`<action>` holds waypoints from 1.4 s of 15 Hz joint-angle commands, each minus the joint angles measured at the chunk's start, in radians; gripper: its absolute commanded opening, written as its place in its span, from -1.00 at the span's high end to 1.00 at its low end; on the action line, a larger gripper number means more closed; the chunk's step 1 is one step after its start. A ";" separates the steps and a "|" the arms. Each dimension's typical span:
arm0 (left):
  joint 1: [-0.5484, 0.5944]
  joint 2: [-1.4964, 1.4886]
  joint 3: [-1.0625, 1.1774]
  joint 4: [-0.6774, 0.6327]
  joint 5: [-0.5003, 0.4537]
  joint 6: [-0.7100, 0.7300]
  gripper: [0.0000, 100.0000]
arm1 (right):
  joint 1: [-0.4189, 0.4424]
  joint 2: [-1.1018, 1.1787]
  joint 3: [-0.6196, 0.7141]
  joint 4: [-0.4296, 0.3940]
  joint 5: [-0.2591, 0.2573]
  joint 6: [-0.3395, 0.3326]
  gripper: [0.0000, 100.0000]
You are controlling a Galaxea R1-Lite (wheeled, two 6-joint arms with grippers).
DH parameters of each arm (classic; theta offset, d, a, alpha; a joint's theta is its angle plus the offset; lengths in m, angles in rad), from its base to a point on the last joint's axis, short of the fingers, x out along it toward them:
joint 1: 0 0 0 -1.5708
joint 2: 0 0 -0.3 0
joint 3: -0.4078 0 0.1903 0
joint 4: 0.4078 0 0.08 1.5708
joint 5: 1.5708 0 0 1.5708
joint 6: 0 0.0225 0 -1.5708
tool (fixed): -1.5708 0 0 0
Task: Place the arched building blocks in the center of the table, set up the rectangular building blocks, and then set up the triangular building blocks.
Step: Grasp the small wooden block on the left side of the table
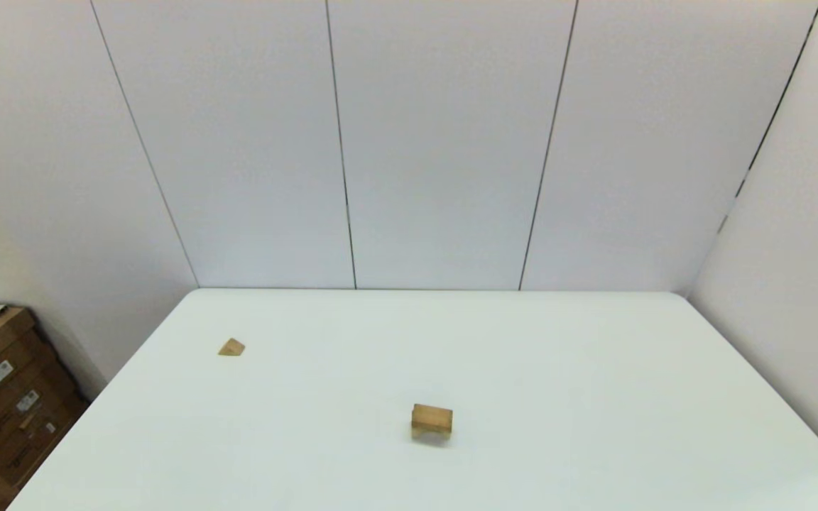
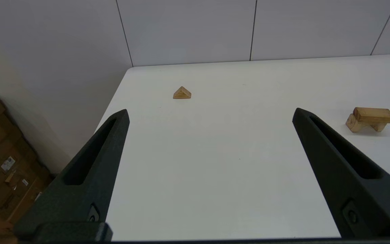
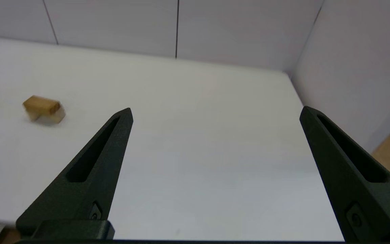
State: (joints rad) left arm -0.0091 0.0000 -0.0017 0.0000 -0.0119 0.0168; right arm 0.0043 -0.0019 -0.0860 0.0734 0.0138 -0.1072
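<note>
Rectangular block (image 2: 373, 115) rests across the arched block (image 2: 359, 124) mid-surface, a base for the triangular block (image 1: 231, 347) lying near the far-left corner; left gripper (image 2: 210, 113) and right gripper (image 3: 215, 112) are spread wide, empty, at the near edge.

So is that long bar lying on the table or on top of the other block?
On top. In the left wrist view the bar lies flat across the arched block, clear of the table.
</note>
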 commanded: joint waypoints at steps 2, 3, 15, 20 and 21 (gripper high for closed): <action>0.000 0.002 0.000 0.000 0.000 0.000 -1.00 | 0.000 0.002 0.086 -0.078 0.005 -0.002 -1.00; 0.000 0.002 0.000 0.000 0.000 0.000 -1.00 | 0.000 0.002 0.084 -0.073 0.008 0.015 -1.00; 0.000 0.000 0.000 0.000 0.000 0.002 -1.00 | 0.000 0.002 0.086 -0.075 0.003 0.050 -1.00; 0.000 0.000 0.000 0.000 0.001 0.002 -1.00 | 0.000 0.002 0.086 -0.075 0.003 0.050 -1.00; 0.000 0.000 0.000 0.000 0.009 0.000 -1.00 | 0.000 0.002 0.086 -0.076 0.003 0.050 -1.00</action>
State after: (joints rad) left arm -0.0091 0.0000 -0.0017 0.0000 -0.0089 0.0181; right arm 0.0043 -0.0019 0.0000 -0.0017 0.0164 -0.0557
